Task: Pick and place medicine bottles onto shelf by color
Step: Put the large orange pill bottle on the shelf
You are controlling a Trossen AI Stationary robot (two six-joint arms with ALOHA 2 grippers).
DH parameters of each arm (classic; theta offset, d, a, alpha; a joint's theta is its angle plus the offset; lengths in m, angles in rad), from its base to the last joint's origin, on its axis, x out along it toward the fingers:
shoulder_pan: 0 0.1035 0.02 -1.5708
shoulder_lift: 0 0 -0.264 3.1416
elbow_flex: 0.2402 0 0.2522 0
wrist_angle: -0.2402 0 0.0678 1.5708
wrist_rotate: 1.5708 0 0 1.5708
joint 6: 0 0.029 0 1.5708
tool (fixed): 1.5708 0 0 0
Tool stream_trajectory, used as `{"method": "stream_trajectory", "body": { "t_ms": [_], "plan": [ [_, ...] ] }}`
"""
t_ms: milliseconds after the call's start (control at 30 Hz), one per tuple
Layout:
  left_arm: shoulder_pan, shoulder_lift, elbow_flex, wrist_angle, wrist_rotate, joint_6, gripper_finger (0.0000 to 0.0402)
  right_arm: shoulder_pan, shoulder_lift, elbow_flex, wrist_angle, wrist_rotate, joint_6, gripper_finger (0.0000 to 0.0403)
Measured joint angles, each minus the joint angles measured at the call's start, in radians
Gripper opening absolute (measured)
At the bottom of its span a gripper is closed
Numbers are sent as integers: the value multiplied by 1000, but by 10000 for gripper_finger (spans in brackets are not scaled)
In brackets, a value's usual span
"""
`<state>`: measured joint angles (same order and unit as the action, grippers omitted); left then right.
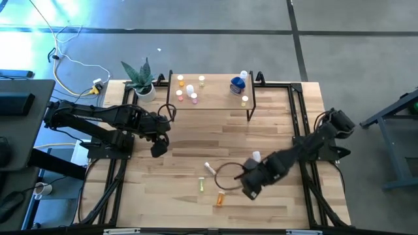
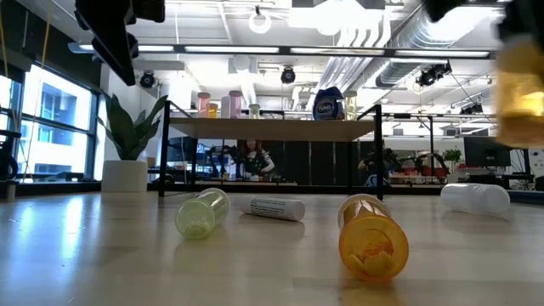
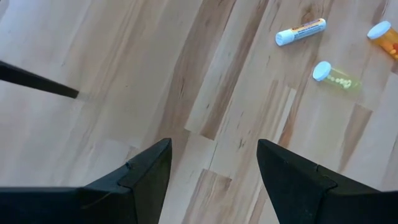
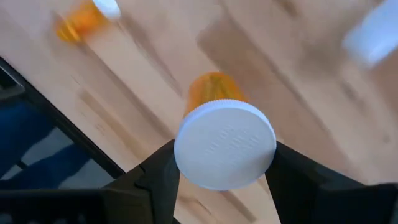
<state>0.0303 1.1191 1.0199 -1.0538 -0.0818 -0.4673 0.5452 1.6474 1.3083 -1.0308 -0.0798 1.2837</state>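
The right tool point(image 4: 217, 180) grips an orange bottle point(image 4: 221, 134) by its white cap, apparently lifted off the light-wood counter point(image 1: 183, 143). The left tool point(image 3: 211, 168) hangs open, empty. The shelf point(image 1: 215, 103) stands far-centre; an open-plan room lies behind.

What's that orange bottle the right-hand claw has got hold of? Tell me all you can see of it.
The orange bottle is a small cylinder of clear orange plastic with a flat, round white cap wider than its body. The right gripper holds it at the cap, one dark finger on each side. It hangs above the wooden table, touching nothing else. In the low view it shows as an orange blur at the right edge, clear of the tabletop.
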Motion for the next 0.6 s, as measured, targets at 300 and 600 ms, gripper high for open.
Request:
{"method": "stream_trajectory", "body": {
  "t_ms": [300,600],
  "plan": [
    [4,0,0,2,-18,101,227,-210,0,164,-71,43,-214,186],
    [4,0,0,2,-88,242,227,-404,0,327,-72,61,-346,186]
  ]
}}
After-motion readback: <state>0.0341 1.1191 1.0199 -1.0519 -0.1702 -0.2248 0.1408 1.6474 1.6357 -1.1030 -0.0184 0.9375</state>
